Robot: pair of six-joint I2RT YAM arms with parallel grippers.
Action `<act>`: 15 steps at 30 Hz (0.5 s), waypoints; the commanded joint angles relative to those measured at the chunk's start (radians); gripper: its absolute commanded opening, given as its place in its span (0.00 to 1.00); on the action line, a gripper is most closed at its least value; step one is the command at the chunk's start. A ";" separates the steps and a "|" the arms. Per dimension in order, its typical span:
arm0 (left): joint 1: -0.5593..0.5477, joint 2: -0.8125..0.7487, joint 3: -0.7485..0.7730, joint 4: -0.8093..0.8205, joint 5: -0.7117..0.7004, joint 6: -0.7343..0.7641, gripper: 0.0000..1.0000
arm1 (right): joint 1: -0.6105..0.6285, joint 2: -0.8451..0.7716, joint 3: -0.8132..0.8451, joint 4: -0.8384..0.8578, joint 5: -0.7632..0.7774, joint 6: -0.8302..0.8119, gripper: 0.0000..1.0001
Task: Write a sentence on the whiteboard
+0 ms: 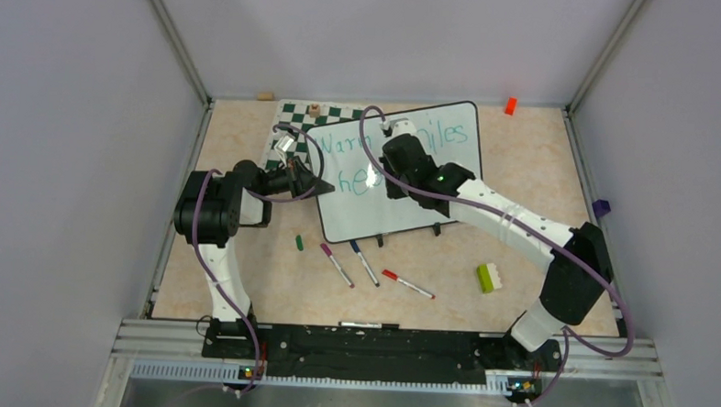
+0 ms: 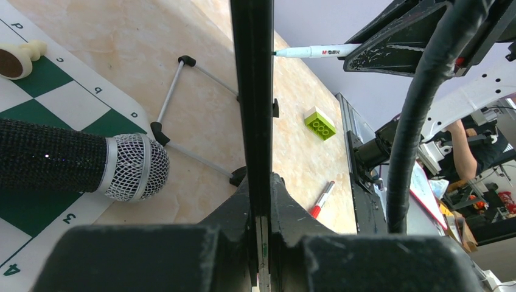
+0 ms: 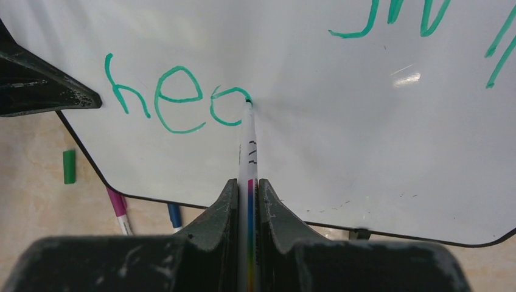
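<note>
The whiteboard (image 1: 449,184) lies tilted on the table, its left side over the chess mat. On it the teal-green sentence (image 1: 447,134) reads "Warm smiles" on the top line and "hea" (image 3: 176,97) below. My left gripper (image 1: 321,185) is shut on the board's left edge, which shows edge-on in the left wrist view (image 2: 251,91). My right gripper (image 3: 248,188) is shut on a white marker (image 3: 248,146). The marker's green tip touches the board at the top of the "a". The marker also shows in the left wrist view (image 2: 316,52).
A microphone (image 1: 286,143) lies on the green-and-white chess mat (image 1: 296,118). Magenta (image 1: 336,264), blue (image 1: 364,262) and red (image 1: 407,284) markers and a green cap (image 1: 299,242) lie in front of the board. A green-white brick (image 1: 489,278) lies near right, an orange block (image 1: 510,105) far right.
</note>
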 commanded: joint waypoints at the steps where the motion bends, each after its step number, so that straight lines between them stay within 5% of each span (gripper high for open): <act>1: 0.010 -0.003 0.015 0.109 -0.032 0.056 0.00 | -0.014 0.011 -0.014 0.023 0.010 0.015 0.00; 15: 0.010 -0.004 0.014 0.109 -0.032 0.058 0.00 | -0.013 -0.044 -0.063 -0.005 0.005 0.017 0.00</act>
